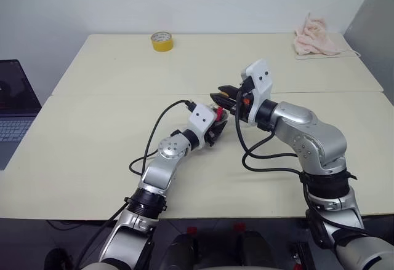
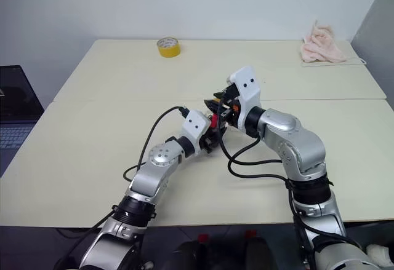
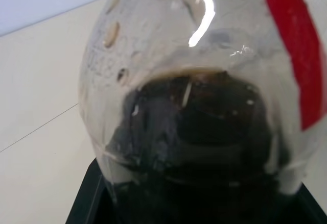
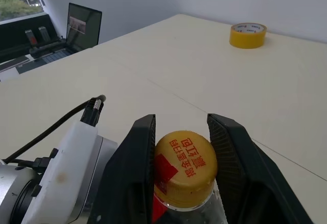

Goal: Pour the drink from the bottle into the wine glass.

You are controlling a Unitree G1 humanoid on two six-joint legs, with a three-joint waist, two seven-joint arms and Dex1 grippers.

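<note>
On the cream tabletop (image 1: 92, 159), we see our left gripper (image 1: 215, 130) clamped round the belly of the small clear plastic bottle (image 3: 204, 106), the dark brown drink (image 3: 204, 152) pooled low inside. Just right, our right gripper (image 4: 181, 147) has its black fingers (image 4: 138, 163) pressed against the bottle's yellow cap (image 4: 185, 169). A yellow tape roll (image 1: 162, 40) sits well beyond the bottle.

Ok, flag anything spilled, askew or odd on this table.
No spill shows. Odd for a pour: the bottle, held by the left pincer, has its yellow cap on, between the right pincer's fingers. A pink cloth lies crumpled at the far corner.
</note>
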